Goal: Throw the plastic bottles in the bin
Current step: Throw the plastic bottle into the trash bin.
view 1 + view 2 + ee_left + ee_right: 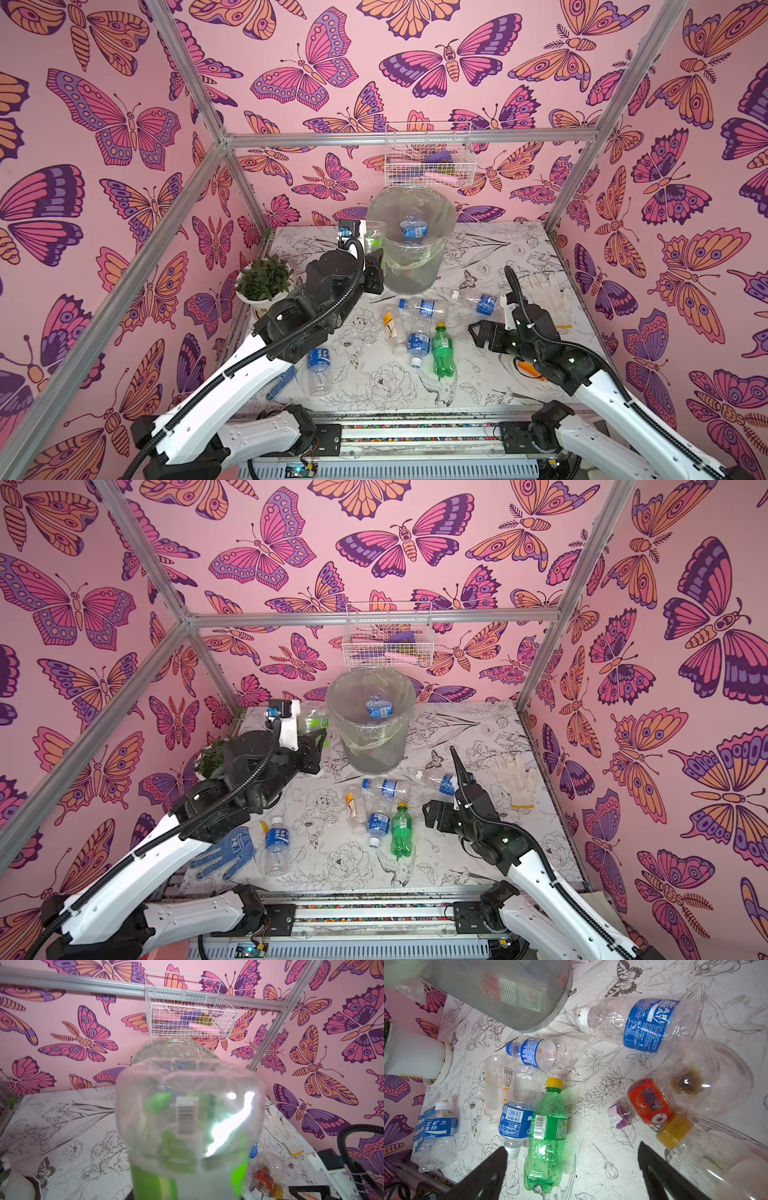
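Observation:
My left gripper (pixel 376 255) (pixel 319 737) is shut on a clear plastic bottle with a green label (pixel 374 239) (pixel 312 723), held up beside the bin's left rim. In the left wrist view this bottle's base (pixel 191 1109) fills the middle and hides the fingers. The bin (pixel 415 272) (pixel 374 756) (pixel 166 1049) (pixel 508 991) stands at the back, with a blue-labelled bottle (pixel 414 229) (pixel 379 708) inside. Several plastic bottles lie on the table, among them a green one (pixel 442 349) (pixel 401 831) (pixel 548 1130). My right gripper (pixel 478 332) (pixel 430 814) (pixel 573 1150) hovers open just right of it, holding nothing.
A potted plant (pixel 264 278) stands at the left, behind my left arm. A white wire basket (pixel 428 160) hangs on the back wall above the bin. White gloves (pixel 544 291) lie at the right edge, a blue glove (pixel 226 852) at the front left.

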{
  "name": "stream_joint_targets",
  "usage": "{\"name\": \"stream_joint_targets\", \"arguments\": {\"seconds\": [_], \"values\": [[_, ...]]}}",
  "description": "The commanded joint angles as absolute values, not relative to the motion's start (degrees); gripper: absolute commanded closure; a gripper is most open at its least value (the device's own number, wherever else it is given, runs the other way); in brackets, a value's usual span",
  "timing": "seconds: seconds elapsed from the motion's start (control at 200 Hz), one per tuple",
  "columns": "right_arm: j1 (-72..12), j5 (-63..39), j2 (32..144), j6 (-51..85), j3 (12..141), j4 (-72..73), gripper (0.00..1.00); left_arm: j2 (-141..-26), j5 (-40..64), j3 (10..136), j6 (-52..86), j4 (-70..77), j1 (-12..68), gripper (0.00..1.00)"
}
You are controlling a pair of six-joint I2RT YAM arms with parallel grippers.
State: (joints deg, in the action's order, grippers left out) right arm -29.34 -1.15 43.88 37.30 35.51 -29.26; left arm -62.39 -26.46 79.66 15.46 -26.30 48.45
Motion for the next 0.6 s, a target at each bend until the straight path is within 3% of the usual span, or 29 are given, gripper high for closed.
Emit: {"name": "stream_joint_targets", "arguments": {"seconds": [0.0, 0.596], "values": [[-29.4, -1.5, 43.8, 38.0, 35.6, -27.9, 0.01, -63.0, -29.2, 81.0, 10.1, -25.2, 49.5, 1.00], [-29.5, -1.6, 45.8, 37.1, 38.4, -28.3, 0.01, -61.3, -21.9, 82.4, -3.4, -7.1, 51.2, 1.00]]}}
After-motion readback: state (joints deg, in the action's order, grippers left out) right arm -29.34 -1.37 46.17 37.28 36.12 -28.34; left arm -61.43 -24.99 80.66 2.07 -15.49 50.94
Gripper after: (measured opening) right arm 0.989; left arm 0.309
